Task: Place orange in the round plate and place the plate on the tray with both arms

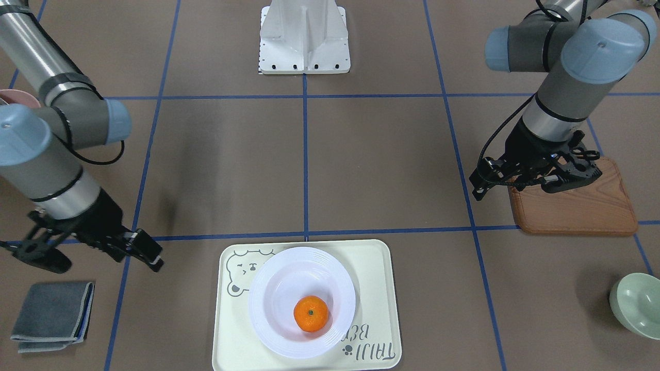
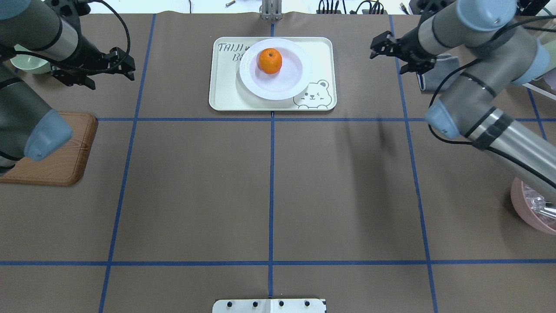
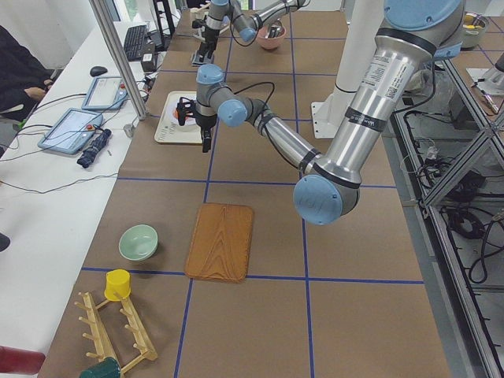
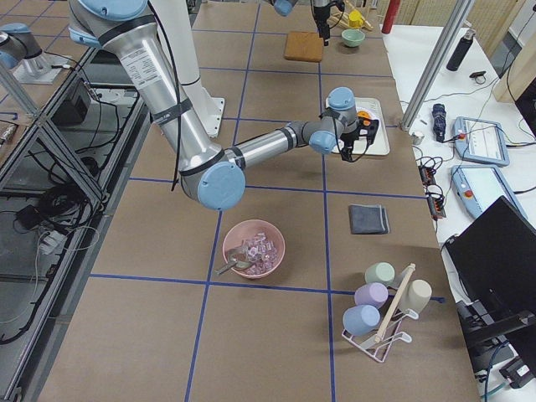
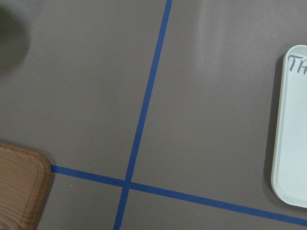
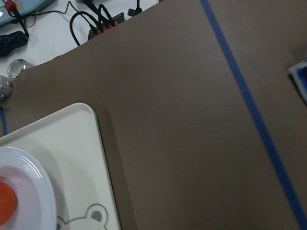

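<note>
The orange (image 1: 311,313) (image 2: 269,61) lies in the sunken centre of the white round plate (image 1: 268,299) (image 2: 289,91). The plate stands on the cream tray (image 1: 371,268) (image 2: 221,91) with the bear drawing, at the table's far edge. My left gripper (image 1: 482,180) (image 2: 126,65) hovers open and empty, well off to the tray's side, near the wooden board. My right gripper (image 1: 152,255) (image 2: 377,48) hangs open and empty beside the tray's other end, apart from it. The right wrist view catches the tray's corner (image 6: 72,139), the plate's rim (image 6: 29,182) and a sliver of orange (image 6: 5,203).
A brown wooden board (image 1: 577,206) (image 2: 56,161) and a pale-green bowl (image 1: 637,304) lie on my left side. A folded grey cloth (image 1: 51,314) and a pink bowl (image 2: 532,204) lie on my right. Blue tape lines cross the brown table.
</note>
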{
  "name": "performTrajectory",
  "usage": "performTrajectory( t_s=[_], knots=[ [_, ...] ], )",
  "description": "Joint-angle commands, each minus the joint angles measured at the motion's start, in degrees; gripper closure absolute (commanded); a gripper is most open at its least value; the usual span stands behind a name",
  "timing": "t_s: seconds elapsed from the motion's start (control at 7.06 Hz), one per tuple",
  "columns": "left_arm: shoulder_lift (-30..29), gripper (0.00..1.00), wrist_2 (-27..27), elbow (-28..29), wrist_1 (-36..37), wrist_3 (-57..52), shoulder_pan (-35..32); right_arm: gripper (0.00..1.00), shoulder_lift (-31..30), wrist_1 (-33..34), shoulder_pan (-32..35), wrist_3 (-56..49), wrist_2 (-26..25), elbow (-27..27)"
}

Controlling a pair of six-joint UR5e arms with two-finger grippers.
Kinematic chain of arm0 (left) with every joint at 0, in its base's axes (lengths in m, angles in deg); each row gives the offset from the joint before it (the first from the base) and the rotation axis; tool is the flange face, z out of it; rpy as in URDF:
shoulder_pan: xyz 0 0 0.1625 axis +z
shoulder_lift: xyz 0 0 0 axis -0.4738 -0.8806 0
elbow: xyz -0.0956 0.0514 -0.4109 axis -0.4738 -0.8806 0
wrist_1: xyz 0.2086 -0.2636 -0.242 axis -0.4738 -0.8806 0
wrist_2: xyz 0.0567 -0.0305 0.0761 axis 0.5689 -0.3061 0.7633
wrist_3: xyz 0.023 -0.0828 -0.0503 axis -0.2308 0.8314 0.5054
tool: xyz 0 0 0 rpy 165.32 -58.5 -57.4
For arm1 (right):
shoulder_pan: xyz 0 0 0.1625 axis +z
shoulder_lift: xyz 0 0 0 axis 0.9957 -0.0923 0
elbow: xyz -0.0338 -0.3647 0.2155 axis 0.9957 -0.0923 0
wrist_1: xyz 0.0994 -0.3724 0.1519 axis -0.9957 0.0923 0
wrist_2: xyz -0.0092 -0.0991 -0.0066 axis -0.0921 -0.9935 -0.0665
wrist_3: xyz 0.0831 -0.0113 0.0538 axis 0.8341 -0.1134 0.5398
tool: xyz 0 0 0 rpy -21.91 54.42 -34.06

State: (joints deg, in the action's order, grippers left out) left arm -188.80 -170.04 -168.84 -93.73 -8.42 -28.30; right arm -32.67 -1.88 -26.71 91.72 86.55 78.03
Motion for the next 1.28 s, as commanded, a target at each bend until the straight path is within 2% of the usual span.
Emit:
performTrajectory(
  t_s=[0.0, 0.14, 0.28, 0.43, 0.57, 0.71, 0.85, 1.13],
  knots=[
    [5.0, 0.02, 0.0, -3.1, -0.8, -0.7, -0.1, 0.00, -19.1, 11.1, 7.0, -25.0, 2.9, 17.0],
    [5.9, 0.02, -0.2, -3.9, -0.5, -2.9, -0.9, 0.00, -27.0, 10.8, 11.1, -39.6, 3.9, 17.5],
    [9.6, 0.02, -3.0, -5.1, -0.5, -11.0, -4.0, 0.00, -30.8, 11.9, 16.2, -51.6, 6.6, 16.4],
    [13.2, 0.02, -9.1, -4.9, -0.3, -18.9, -9.8, 0.00, -32.4, 13.5, 21.9, -55.9, 12.3, 14.2],
    [17.6, 0.02, -12.9, -4.3, -0.2, -29.2, -16.0, 0.00, -32.4, 14.3, 27.6, -58.5, 17.8, 9.6],
    [21.1, 0.02, -13.1, -2.5, 1.2, -41.6, -21.7, 0.00, -32.7, 14.7, 30.2, -65.7, 17.9, 7.5],
    [21.9, 0.02, -13.1, 0.3, 4.5, -50.7, -25.8, 0.00, -32.5, 17.3, 31.6, -67.9, 17.3, 7.1],
    [24.5, 0.02, -13.4, 6.9, 5.5, -65.1, -32.2, 0.00, -32.2, 20.8, 31.2, -68.4, 15.9, 7.2]
  ],
)
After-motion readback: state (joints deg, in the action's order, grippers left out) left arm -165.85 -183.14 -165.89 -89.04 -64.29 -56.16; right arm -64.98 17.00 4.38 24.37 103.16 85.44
